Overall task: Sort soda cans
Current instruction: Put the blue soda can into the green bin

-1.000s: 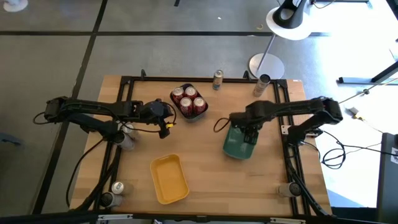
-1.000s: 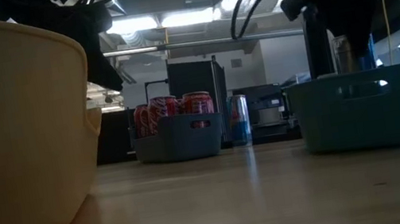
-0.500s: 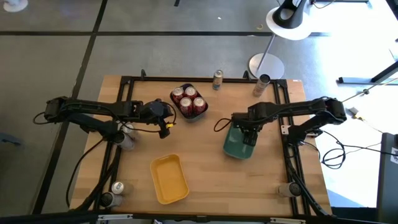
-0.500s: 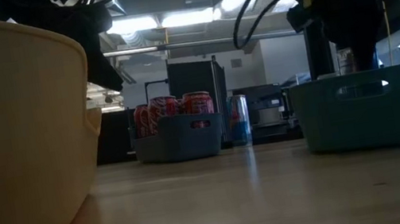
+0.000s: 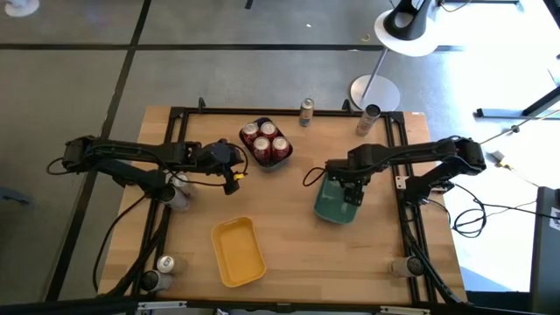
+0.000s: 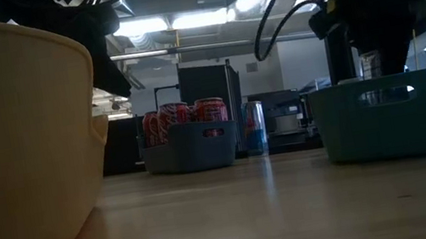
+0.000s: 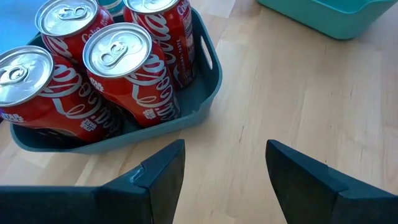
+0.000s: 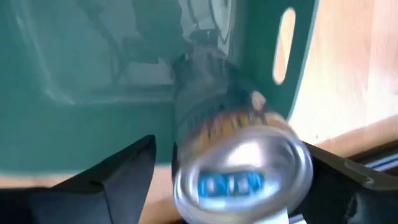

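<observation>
Silver can [image 8: 239,163]: inside the teal tray [image 5: 335,203], right of table centre, between the right gripper's [image 8: 249,180] spread fingers; whether they touch it cannot be told.
Red cans [image 7: 118,68]: four, upright in the dark blue tray [image 5: 268,145], far side of the table.
Among the other cans: one [image 5: 306,111] at the far edge, one [image 5: 366,121] at the far right, two [image 5: 165,264] at the near-left corner.
Left gripper [image 7: 225,171]: fingers apart and empty, hovering just near of the dark blue tray.
Yellow tray [image 5: 238,251]: near side, left of centre.
</observation>
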`<state>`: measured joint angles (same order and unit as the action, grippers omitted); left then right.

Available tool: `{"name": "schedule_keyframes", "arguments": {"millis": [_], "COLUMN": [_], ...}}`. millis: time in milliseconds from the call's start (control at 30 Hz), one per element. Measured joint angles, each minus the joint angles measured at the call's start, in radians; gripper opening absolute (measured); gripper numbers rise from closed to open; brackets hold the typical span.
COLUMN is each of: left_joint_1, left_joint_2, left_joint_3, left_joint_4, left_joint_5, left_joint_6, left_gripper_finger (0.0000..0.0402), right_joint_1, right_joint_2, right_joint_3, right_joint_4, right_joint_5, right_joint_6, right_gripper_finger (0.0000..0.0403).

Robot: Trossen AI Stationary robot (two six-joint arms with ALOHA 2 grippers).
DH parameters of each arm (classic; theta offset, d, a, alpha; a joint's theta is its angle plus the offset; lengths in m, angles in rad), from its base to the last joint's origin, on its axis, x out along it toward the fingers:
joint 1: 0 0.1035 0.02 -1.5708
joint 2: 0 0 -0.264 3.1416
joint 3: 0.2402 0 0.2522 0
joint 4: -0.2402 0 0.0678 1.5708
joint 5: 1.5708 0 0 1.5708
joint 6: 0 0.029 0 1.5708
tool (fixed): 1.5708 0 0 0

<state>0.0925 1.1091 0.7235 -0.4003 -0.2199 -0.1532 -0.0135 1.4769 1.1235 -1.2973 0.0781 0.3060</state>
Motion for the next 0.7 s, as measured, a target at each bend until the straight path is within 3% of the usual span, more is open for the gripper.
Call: {"name": "schedule_keyframes", "arguments": {"millis": [300, 433, 700], "left_joint_1": [0.0, 0.0, 0.0], "left_joint_2": [0.0, 0.0, 0.0], "left_joint_3": [0.0, 0.0, 0.0], "left_joint_4": [0.001, 0.001, 0.0], "left_joint_5": [0.0, 0.0, 0.0], "left_joint_6": [0.007, 0.013, 0.026], "left_gripper_finger": [0.0214, 0.0214, 0.0214], "right_joint_1": [0.0, 0.0, -0.042], "right_joint_2": [-0.001, -0.001, -0.003], "right_joint_3": [0.222, 0.323, 0.355], "right_joint_4": [-0.151, -0.164, 0.117], "right_joint_5": [0.014, 0.1, 0.304], "right_joint_6": [-0.019, -0.027, -0.054], "right_gripper_finger": [0.0331, 0.0331, 0.0331]}}
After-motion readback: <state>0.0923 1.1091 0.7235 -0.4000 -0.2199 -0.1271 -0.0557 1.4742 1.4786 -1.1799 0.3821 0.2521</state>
